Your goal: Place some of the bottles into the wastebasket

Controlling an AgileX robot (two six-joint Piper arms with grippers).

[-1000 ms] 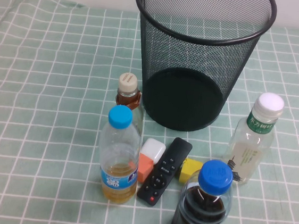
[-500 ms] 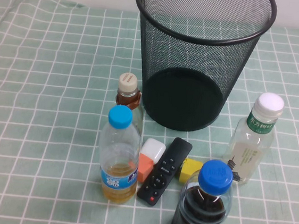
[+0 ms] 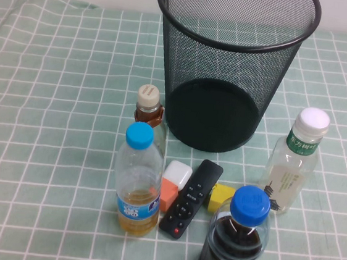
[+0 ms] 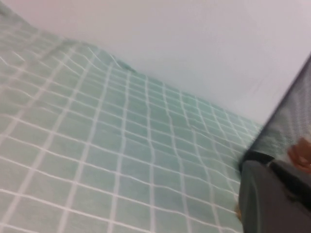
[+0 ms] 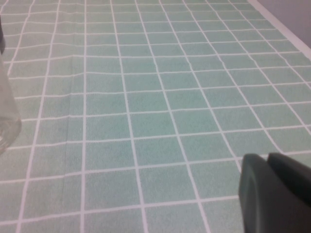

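Note:
The black wire-mesh wastebasket (image 3: 232, 61) stands upright at the back middle of the table. The small bottle (image 3: 148, 107) with beige cap and amber neck stands just left of its base. The taller bottle (image 3: 294, 161) with white cap and green label stands to the right of the basket. Neither arm shows in the high view. In the left wrist view my left gripper (image 4: 270, 165) is shut and empty, low over the cloth, with the basket's mesh (image 4: 291, 121) beyond it. In the right wrist view my right gripper (image 5: 266, 160) is shut and empty over bare cloth, with a clear bottle's side (image 5: 6, 107) at the picture's edge.
A blue-capped bottle of yellow liquid (image 3: 137, 179) and a blue-capped bottle of dark liquid (image 3: 236, 239) stand at the front. Between them lie a black remote (image 3: 192, 189), a white and orange block (image 3: 174, 185) and a yellow block (image 3: 221, 196). A green checked cloth (image 3: 53, 92) covers the table.

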